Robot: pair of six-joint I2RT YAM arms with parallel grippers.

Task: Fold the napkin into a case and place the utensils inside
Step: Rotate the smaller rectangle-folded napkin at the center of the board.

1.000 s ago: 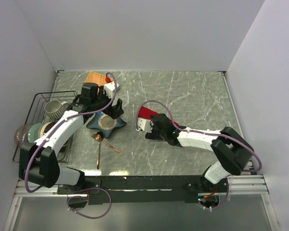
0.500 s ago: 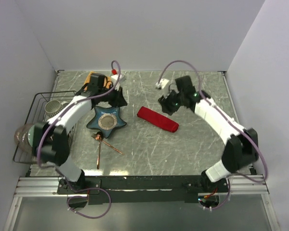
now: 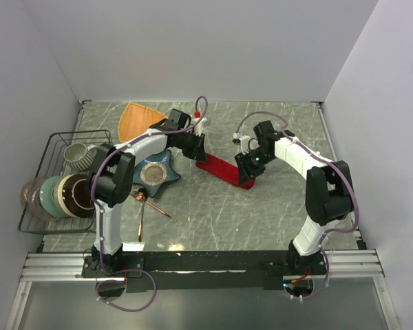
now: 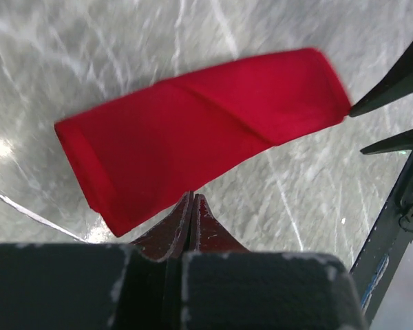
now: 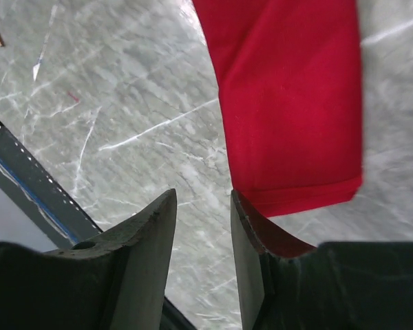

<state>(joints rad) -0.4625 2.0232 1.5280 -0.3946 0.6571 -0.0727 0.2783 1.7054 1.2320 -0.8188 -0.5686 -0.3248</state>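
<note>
- Task status: the napkin [image 3: 224, 172] is already folded into a narrow, long strip lying flat on the bench [image 3: 275, 213]. Judged from this, the case is formed or nearly so.
- Remaining: the utensils [image 3: 140, 220] are not in the case. They must be picked up and inserted.
- Left hand [image 4: 191, 203]: jaws fully closed, tips at the long edge of the napkin near one end. Whether a layer of cloth is caught between them cannot be told.
- Right hand [image 5: 203, 196]: jaws narrowly apart, with bare bench between them. The opposite end of the napkin lies just ahead of the tips, its corner below one finger. Nothing is held.
- Napkin position: between the two hands, one end at each.
- Utensil position: well apart from both hands, on the arm-base side of the left hand and beyond the blue star dish [image 3: 168, 179].
- Count, task items: one napkin. Two utensil handles can be told apart, and a third piece cannot be ruled out.
- Count, other items: one blue star dish, one orange plate [image 3: 134, 118], one wire rack [image 3: 82, 133] holding about four bowls.
</note>
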